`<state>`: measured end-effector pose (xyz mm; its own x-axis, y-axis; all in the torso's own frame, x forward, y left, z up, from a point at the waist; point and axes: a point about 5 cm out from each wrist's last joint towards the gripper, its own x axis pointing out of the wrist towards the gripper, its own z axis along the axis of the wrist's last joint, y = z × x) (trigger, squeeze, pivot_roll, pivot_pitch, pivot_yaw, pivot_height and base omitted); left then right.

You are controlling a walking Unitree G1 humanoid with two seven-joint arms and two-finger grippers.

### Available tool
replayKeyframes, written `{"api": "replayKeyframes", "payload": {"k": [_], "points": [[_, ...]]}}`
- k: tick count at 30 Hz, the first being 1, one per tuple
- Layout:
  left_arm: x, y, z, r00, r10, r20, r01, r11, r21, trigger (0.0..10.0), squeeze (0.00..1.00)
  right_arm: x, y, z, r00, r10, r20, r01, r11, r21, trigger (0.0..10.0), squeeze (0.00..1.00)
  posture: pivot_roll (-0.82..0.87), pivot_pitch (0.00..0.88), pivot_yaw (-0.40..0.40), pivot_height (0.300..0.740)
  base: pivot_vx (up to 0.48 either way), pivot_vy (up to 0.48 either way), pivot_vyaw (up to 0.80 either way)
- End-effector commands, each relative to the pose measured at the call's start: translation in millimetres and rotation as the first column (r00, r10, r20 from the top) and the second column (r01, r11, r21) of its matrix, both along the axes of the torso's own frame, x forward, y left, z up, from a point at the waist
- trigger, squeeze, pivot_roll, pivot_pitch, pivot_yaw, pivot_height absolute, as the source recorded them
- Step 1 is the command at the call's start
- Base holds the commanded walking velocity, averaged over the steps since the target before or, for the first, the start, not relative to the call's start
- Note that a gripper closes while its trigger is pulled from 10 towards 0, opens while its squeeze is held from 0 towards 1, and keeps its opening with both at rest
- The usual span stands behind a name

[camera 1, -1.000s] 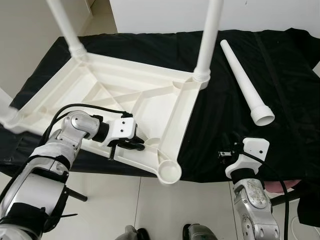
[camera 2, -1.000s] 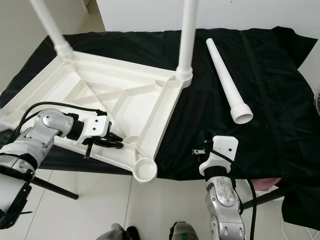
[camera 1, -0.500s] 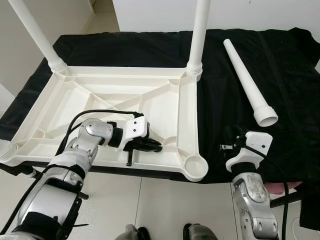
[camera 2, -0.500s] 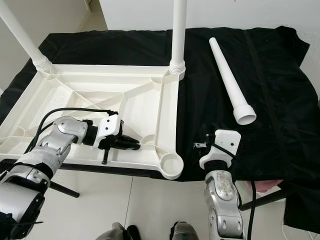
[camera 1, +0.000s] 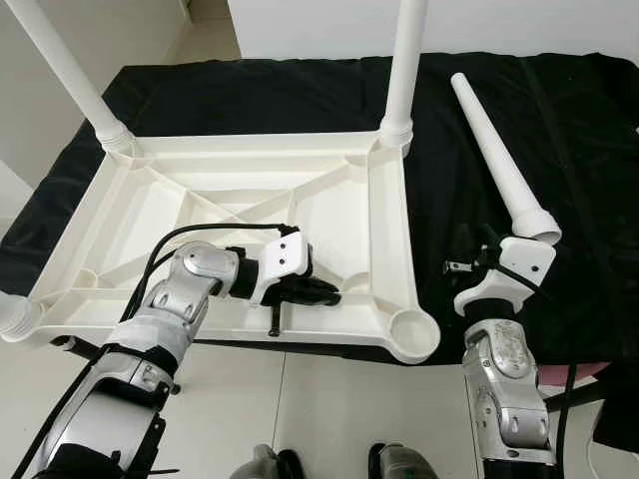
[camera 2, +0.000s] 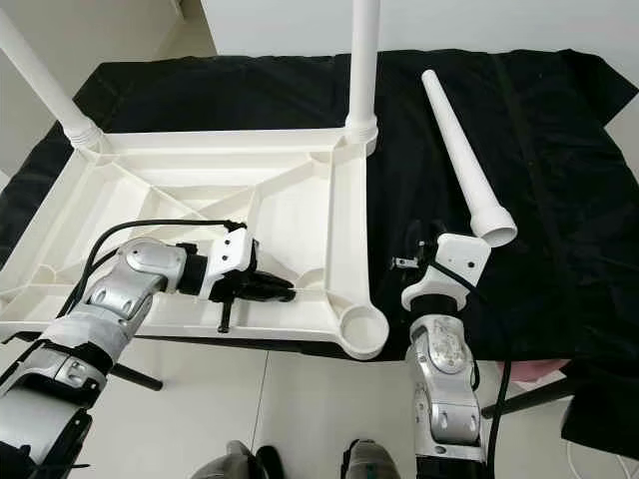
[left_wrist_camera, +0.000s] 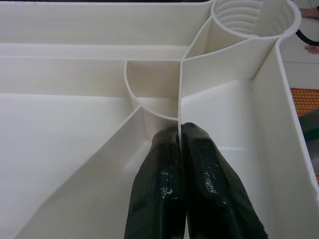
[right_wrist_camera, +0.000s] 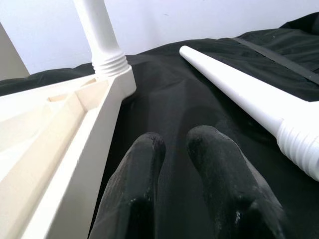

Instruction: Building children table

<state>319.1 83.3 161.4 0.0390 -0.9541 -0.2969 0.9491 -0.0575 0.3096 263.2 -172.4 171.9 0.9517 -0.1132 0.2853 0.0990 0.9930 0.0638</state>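
A white plastic table top (camera 1: pixel 250 146) lies upside down on black cloth. Legs stand screwed into its far left corner (camera 1: pixel 62 72) and far right corner (camera 1: pixel 407 60), and a third corner at the near left also carries a leg (camera 1: pixel 12 317). The near right socket (camera 1: pixel 412 329) is empty. My left gripper (camera 1: pixel 329 295) is shut on a thin inner rib of the table top (left_wrist_camera: pixel 180 89), close to that socket (left_wrist_camera: pixel 244 17). A loose white leg (camera 1: pixel 497 150) lies on the cloth to the right. My right gripper (right_wrist_camera: pixel 174 142) hovers low over the cloth between table top and loose leg (right_wrist_camera: pixel 239 84), open and holding nothing.
The black cloth (camera 1: pixel 569 120) covers a low bench and hangs over its edges. White tiled floor (camera 1: pixel 319 409) lies in front, with my feet at the bottom. A pink object (camera 1: pixel 577 371) shows under the cloth at the right.
The table top has swung round and slid to the right with my left gripper on it. It now lies square on the cloth, its empty socket closer to my right gripper.
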Motion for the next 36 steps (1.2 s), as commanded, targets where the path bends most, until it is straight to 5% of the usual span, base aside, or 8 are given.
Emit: {"api": "replayKeyframes", "payload": {"k": [1,4,5,16,17,26,29,36], "points": [[-1.1,-1.4,10,1.000,0.027,0.011,-0.026,0.994,-0.110,9.1,0.00,2.7,2.7,-2,1.000,0.000,-0.004,0.000,1.000,0.012,10.0,0.00,-0.16,0.126,0.139,0.740,0.000,0.000,0.00],[-2.4,-1.5,10,0.999,0.032,-0.001,-0.032,0.993,-0.115,10.0,0.21,5.2,3.2,-1,1.000,0.000,-0.002,0.000,1.000,0.017,10.0,0.00,-0.16,0.121,0.139,0.740,0.000,0.000,0.00],[-4.1,-0.8,11,0.999,0.035,-0.009,-0.036,0.992,-0.118,10.0,1.00,8.0,3.4,1,1.000,-0.004,0.003,0.004,1.000,0.009,10.0,0.00,-0.16,0.121,0.139,0.740,0.000,0.000,0.00],[-11.1,-0.3,21,0.997,0.078,0.020,-0.075,0.989,-0.129,10.0,1.00,24.2,3.3,9,1.000,-0.006,0.023,0.006,1.000,0.005,10.0,0.00,-0.14,0.108,0.127,0.740,0.000,0.000,0.00],[-9.6,-0.8,24,0.994,0.104,0.022,-0.100,0.984,-0.148,10.0,0.00,26.4,2.6,10,1.000,-0.014,0.018,0.014,1.000,0.002,10.0,0.00,-0.14,0.108,0.127,0.740,0.000,0.000,0.00],[-0.7,-3.3,45,0.963,0.268,0.010,-0.257,0.932,-0.257,10.0,0.00,39.7,-8.9,12,0.997,-0.073,-0.030,0.071,0.997,-0.044,10.0,0.00,-0.14,0.113,0.134,0.740,0.000,0.000,0.00],[6.6,-3.8,68,0.901,0.431,-0.051,-0.415,0.820,-0.395,10.0,0.00,49.3,-20.0,17,0.995,-0.091,-0.036,0.089,0.994,-0.068,10.0,0.00,-0.13,0.114,0.125,0.740,0.000,0.000,0.00],[10.6,-0.9,82,0.848,0.515,-0.128,-0.506,0.712,-0.488,10.0,0.00,56.1,-32.4,24,0.989,-0.143,-0.037,0.141,0.988,-0.057,10.0,0.00,-0.12,0.115,0.115,0.740,0.000,0.000,0.00]]}}
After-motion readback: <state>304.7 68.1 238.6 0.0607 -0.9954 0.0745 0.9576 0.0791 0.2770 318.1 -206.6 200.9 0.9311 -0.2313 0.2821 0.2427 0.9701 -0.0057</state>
